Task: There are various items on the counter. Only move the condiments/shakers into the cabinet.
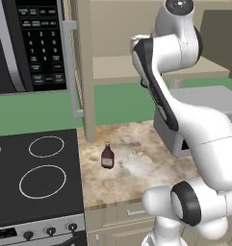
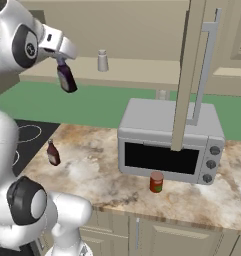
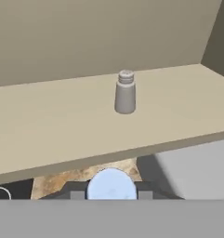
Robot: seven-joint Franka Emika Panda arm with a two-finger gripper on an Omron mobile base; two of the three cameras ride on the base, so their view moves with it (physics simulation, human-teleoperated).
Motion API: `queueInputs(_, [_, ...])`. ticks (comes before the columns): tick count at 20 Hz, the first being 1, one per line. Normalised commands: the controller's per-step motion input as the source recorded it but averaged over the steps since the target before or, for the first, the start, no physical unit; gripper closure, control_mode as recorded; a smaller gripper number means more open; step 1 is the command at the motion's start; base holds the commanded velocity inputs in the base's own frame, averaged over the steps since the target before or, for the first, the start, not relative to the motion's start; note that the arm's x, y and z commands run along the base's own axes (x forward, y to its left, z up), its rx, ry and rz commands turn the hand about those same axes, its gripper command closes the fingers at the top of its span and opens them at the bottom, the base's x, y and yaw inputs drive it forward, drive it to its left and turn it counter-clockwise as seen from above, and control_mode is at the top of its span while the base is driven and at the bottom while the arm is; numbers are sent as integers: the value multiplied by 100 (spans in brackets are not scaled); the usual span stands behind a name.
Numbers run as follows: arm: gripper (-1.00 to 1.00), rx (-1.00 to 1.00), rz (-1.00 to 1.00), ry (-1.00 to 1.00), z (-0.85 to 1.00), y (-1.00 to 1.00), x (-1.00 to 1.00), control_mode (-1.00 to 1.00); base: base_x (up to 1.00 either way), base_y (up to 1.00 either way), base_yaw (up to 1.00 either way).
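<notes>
My gripper (image 2: 61,62) is shut on the dark bottle (image 2: 66,78), which hangs tilted below it in front of the cabinet shelf (image 2: 137,72), above the counter (image 2: 92,170). In the hand view the bottle's blue cap (image 3: 111,184) sits between the fingers of the gripper (image 3: 111,191). The short grey-white shaker (image 3: 125,93) stands upright on the tan shelf (image 3: 48,125); it is the shaker (image 2: 102,61) right of the held bottle. The slim brown-red bottle (image 1: 107,156) stands on the counter (image 1: 136,168) near the stovetop, the same bottle (image 2: 52,153) in the right base view.
A grey microwave (image 2: 167,140) sits on the counter under the shelf, with a small red can (image 2: 156,182) in front of it. An open cabinet door (image 2: 189,75) hangs over the microwave. The black stovetop (image 1: 35,178) lies left of the counter.
</notes>
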Motion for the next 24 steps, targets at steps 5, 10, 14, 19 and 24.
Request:
queueInputs(5, [100, 0, 13, -45, 24, -2, -34, -100, 0, 0, 0])
queueInputs(10, [100, -3, 5, -39, 15, 2, -13, -100, 0, 0, 0])
queueInputs(14, [100, -4, 2, -30, 1, 4, 1, -100, 0, 0, 0])
queueInputs(19, [100, 0, 0, 0, 0, 2, 0, -100, 0, 0, 0])
queueInputs(24, [100, 0, 3, 12, 5, 19, 13, -100, 0, 0, 0])
